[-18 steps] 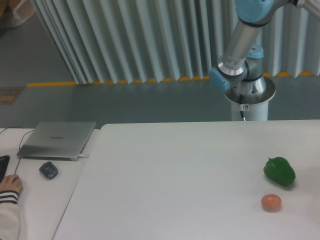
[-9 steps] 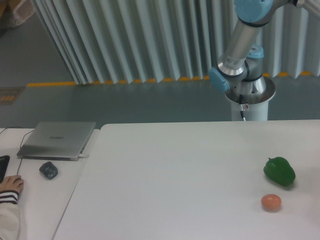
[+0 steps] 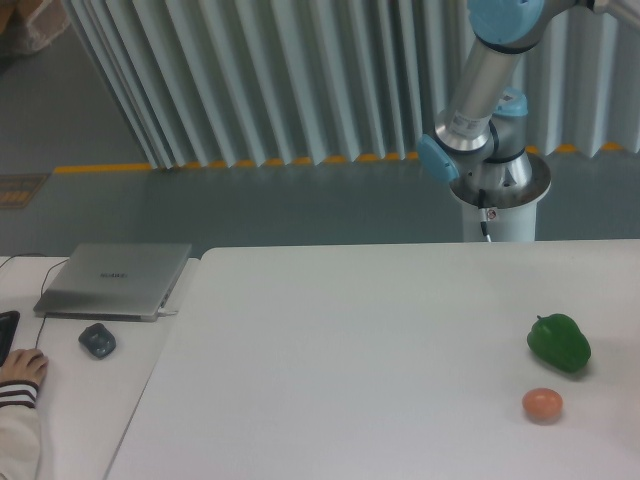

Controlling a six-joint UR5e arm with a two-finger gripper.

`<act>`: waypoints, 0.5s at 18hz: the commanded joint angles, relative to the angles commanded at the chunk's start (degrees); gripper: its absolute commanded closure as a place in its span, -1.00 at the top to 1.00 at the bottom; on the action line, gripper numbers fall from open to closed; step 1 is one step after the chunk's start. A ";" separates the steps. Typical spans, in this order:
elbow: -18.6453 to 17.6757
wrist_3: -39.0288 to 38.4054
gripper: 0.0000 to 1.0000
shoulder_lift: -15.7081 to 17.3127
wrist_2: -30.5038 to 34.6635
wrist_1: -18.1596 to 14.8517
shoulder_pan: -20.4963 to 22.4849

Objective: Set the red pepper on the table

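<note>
Looking across the table [image 3: 330, 340], you find no red pepper and no claw, so its state is unknowable; expect a light, slippery pepper, gripped around its body.

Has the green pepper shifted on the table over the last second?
No. The green pepper sits in the same spot, just above and right of the orange-pink fruit, at the same distance from the table's right side.

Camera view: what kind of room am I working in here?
Probably a robotics lab or workshop: the arm's pedestal stands on a grey floor with a yellow line, and beside the white table a closed laptop sits at an operator's desk.
</note>
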 joint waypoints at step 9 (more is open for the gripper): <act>4.31 -1.84 0.25 0.79 -1.67 -8.52 -1.66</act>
